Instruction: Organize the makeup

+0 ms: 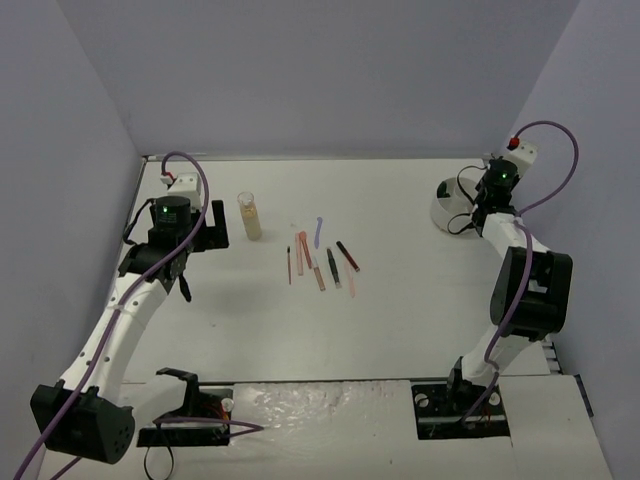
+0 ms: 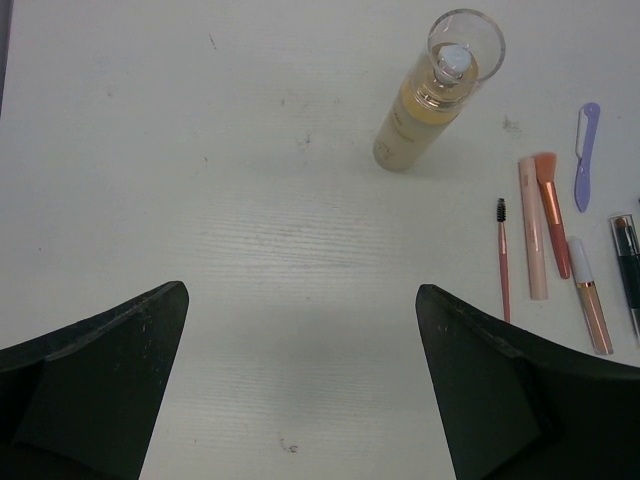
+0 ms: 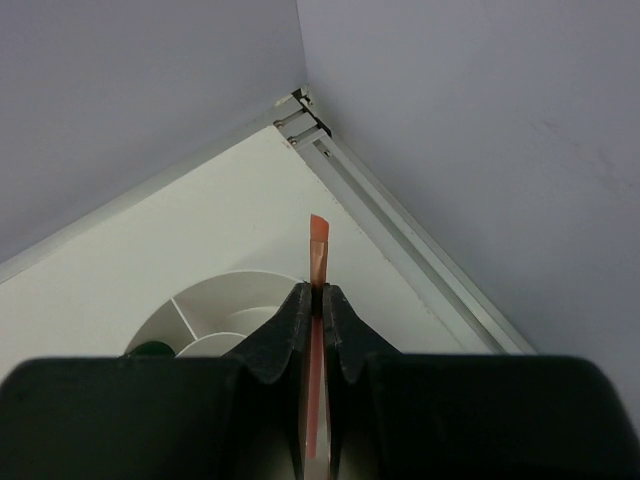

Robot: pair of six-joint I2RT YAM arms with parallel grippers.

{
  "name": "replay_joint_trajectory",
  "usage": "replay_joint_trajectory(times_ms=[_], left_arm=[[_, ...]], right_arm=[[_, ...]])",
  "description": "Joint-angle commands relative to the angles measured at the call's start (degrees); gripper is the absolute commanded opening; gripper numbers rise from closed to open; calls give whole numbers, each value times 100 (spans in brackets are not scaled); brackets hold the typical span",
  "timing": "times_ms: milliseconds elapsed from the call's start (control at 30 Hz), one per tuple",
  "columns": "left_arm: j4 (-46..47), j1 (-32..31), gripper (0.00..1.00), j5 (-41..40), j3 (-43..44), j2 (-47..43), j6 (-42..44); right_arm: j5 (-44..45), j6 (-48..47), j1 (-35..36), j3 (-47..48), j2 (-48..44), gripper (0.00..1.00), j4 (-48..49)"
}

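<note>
Right wrist view: the right end effector (image 3: 314,292) is pressed onto a thin orange stick (image 3: 317,245), whose slanted flat tip pokes out past the black jaws. Just behind the jaws shows a white round bowl (image 3: 215,300) with thin divider walls, and a dark green disc (image 3: 151,349) peeps from one compartment. Only this view shows the stick. The bowl sits in the far right corner of the table (image 3: 250,210), by smooth grey walls.

Left wrist view: the left end effector (image 2: 300,290) is spread wide above matte white table. Beyond it stands a clear bottle (image 2: 420,110) of beige liquid with a glassy round cap. To the bottle's right lie slim sticks (image 2: 533,240) in a row: a spoolie, pale pink, orange-bristled, lilac, rose-gold, dark.

Top view places the bottle and the row mid-table, well apart from the bowl, but too small to tell bristles or caps.
</note>
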Motion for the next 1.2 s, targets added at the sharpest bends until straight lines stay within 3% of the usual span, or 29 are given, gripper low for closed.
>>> replay_joint_trajectory(times_ms=[0, 333, 667, 867, 1167], left_arm=[[132, 43, 97, -72, 352, -17, -4], [89, 43, 97, -95, 362, -20, 7], [77, 43, 97, -15, 384, -25, -50], [64, 43, 97, 41, 391, -61, -112], [-234, -287, 96, 703, 437, 188, -974]], right_arm=[[-12, -37, -26, 276, 154, 0, 870], [-199, 241, -28, -5, 364, 2, 929], [-298, 318, -24, -315, -68, 34, 766], [-405, 465, -22, -389, -735, 45, 373], [-1386, 975, 68, 309, -2344, 90, -2150]])
